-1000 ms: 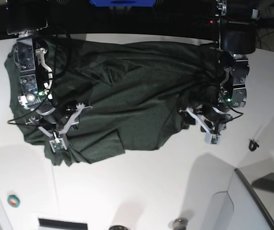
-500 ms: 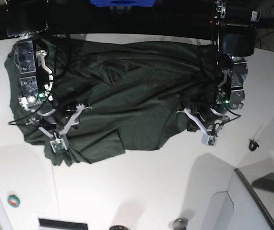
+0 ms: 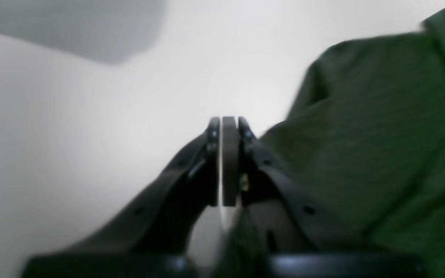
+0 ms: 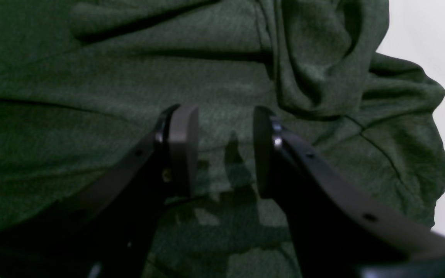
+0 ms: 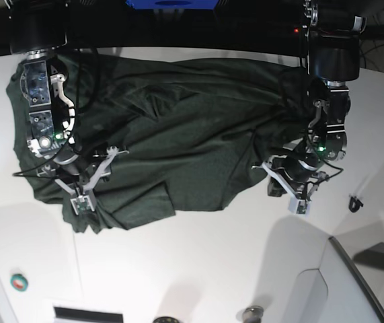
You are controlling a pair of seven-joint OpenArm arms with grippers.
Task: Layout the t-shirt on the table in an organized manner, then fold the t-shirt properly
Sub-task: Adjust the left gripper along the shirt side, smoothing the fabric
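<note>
Left wrist view: the left claw (image 3: 228, 162) is closed, pad against pad with no cloth seen between them, hanging over bare white counter (image 3: 72, 127) with the dark green t-shirt (image 3: 369, 135) just beside it. Right wrist view: the right claw (image 4: 224, 150) stands open, low above a wrinkled stretch of the t-shirt (image 4: 91, 96), near a bunched fold by the cloth's edge. Base view: the t-shirt (image 5: 185, 134) lies rumpled and only partly spread across the counter (image 5: 198, 269), so layout is judged to be the step in hand; it would go best if each claw takes a single layer at an outer edge and draws outward, low and evenly, to flatten creases without dragging the whole garment.
</note>
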